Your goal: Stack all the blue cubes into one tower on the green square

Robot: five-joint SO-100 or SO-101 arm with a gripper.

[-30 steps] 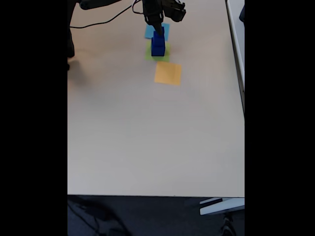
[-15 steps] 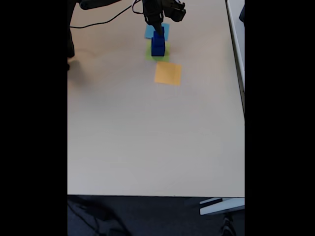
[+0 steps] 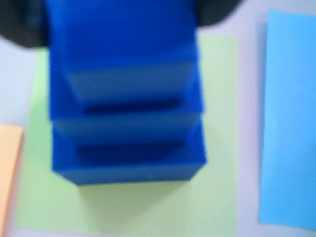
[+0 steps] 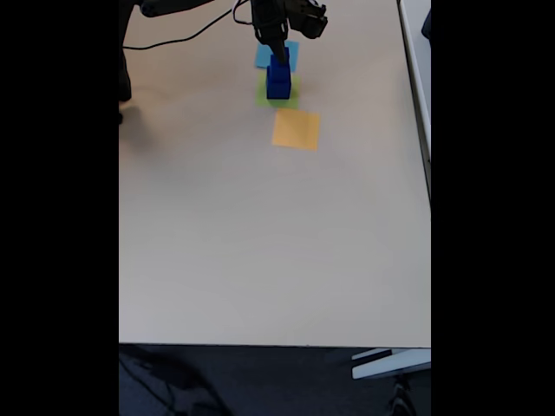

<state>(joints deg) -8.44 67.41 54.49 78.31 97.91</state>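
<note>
We see the tower [image 3: 126, 108] standing on the green square [image 3: 217, 148]: three dark blue cubes, large one at the bottom, medium one on it, small one on top, stepping inward as they rise. In the wrist view the paper shows on every side of the lowest cube, so the pile sits well within it. We judge the stacking itself done; what is left, as far as we can tell, is for the arm to let go, if it has not, and lift clear without nudging the top cube.

The gripper [image 4: 277, 50] is directly over the tower, right at its top, with dark finger parts flanking the small cube in the wrist view. We cannot tell whether the jaws grip that cube or stand just apart from it.

Further out, the light-blue square [image 3: 289, 123] lies beyond the gripper in the fixed view, and the orange square [image 4: 296, 129] lies on the near side of it, both bare on the table [image 4: 260, 243].
</note>
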